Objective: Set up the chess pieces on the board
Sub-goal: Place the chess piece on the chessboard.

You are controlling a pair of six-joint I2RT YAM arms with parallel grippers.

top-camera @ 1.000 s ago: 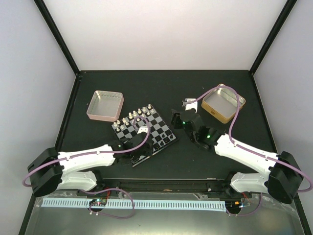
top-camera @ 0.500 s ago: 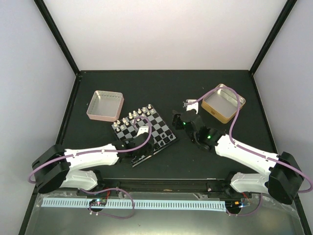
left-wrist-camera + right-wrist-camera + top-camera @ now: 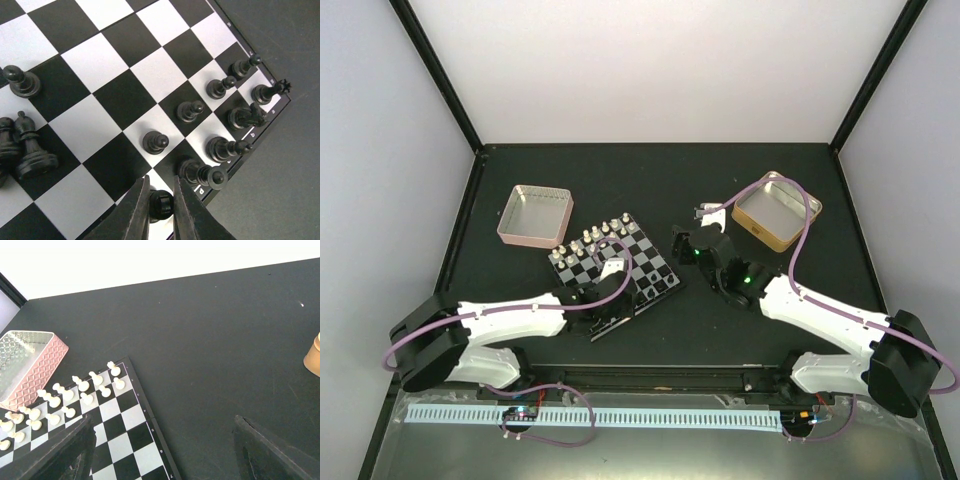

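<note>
The board (image 3: 655, 268) lies at mid-table, with pale chess pieces (image 3: 595, 236) along its far edge. In the left wrist view, black chess pieces (image 3: 190, 110) stand in two rows by the board's near rim (image 3: 280, 107). My left gripper (image 3: 161, 186) is shut on a black piece (image 3: 161, 204) over a square at that rim. It hangs over the board's near corner (image 3: 608, 300) in the top view. My right gripper (image 3: 696, 240) is open and holds nothing, just right of the board. Its view shows the pale pieces (image 3: 82, 386) and wide-spread fingers (image 3: 75, 445).
A pink tin (image 3: 534, 215) stands open left of the board, also seen in the right wrist view (image 3: 25, 365). A gold tin (image 3: 775, 210) sits at the back right. Pale walls edge the table on the left and right.
The left arm has stretched a little further over the board's near corner, with its jaws still closed on the black piece. The right gripper's fingers are still spread wide.
</note>
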